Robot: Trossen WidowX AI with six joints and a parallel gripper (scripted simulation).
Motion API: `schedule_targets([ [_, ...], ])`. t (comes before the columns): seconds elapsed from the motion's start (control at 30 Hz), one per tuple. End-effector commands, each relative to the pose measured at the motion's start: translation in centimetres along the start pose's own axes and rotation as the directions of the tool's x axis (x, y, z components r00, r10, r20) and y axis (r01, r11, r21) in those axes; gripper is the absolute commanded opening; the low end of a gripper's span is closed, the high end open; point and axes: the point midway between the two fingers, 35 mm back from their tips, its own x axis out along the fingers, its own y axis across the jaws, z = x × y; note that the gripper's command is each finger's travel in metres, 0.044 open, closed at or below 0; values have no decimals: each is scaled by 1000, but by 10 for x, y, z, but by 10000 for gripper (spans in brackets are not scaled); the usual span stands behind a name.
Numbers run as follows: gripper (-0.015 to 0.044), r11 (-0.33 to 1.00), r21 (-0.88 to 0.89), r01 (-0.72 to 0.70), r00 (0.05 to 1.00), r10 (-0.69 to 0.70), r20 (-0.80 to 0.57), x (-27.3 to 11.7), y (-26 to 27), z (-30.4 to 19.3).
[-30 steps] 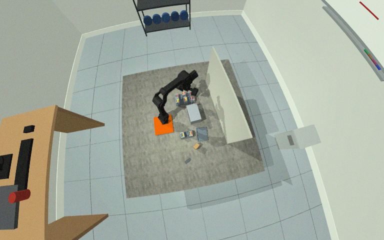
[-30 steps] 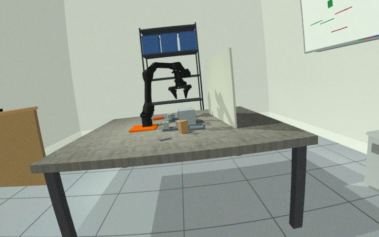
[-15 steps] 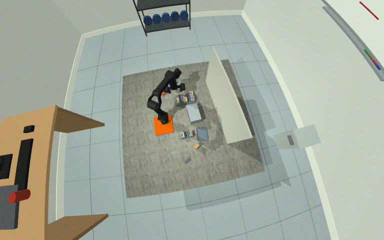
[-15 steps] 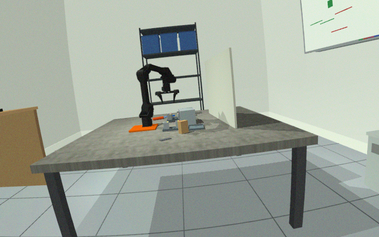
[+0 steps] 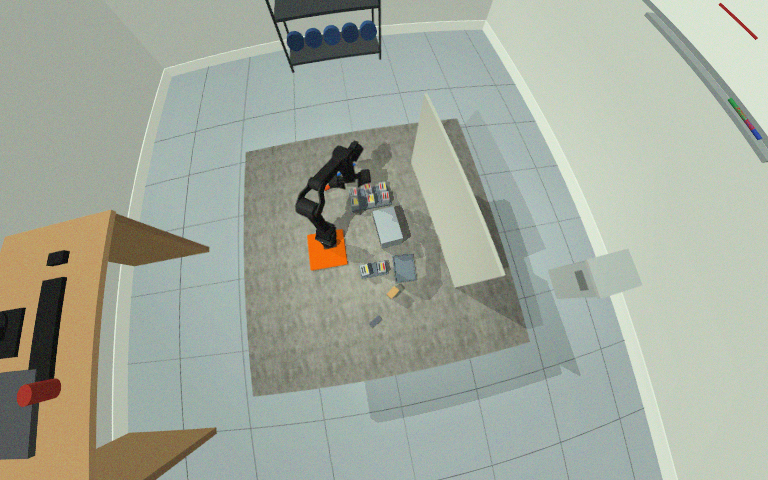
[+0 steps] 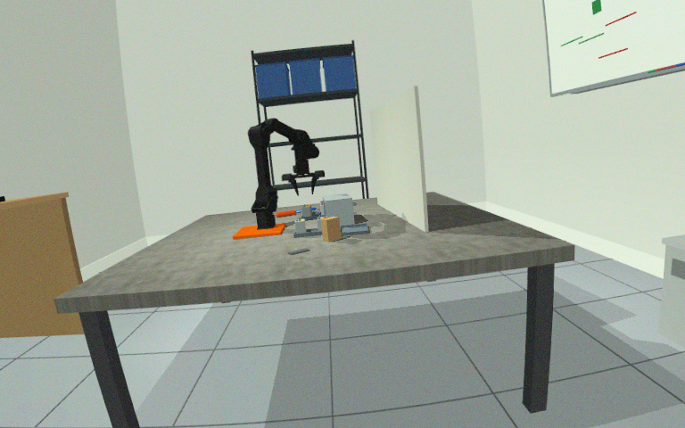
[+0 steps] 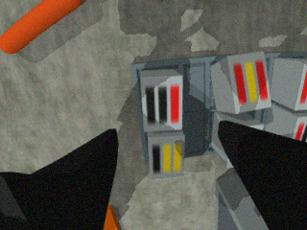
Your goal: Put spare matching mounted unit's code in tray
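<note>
Black and wedge-shaped, my fingers [image 6: 304, 187] stand apart with nothing between them, above the small grey block with black, black and red stripes [image 7: 162, 102], which sits in its rack beside a grey block striped black and yellow [image 7: 166, 157]; descending off-centre, I could clip that neighbour or grab both.

Tabletop [image 5: 305, 333] [image 6: 323, 267] in mottled, matt, grey-brown wood-look. End effector [image 6: 304, 193] [image 7: 169, 132] in matt black, plastic-looking. Smooth, plastic-looking orange base plate [image 5: 327, 261] [image 6: 247, 234]. Desk [image 5: 84, 294] [image 6: 35, 262] in matt, wood-like tan. Floor [image 5: 192, 316] [image 6: 378, 353] of smooth tiles.
</note>
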Motion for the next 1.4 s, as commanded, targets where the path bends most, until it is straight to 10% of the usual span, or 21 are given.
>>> schedule_targets([
  [0.0,300,1000,2,4,1000,-4,0,2,-1,3],
  [1.37,300,1000,2,4,1000,-4,0,67,-2,4],
])
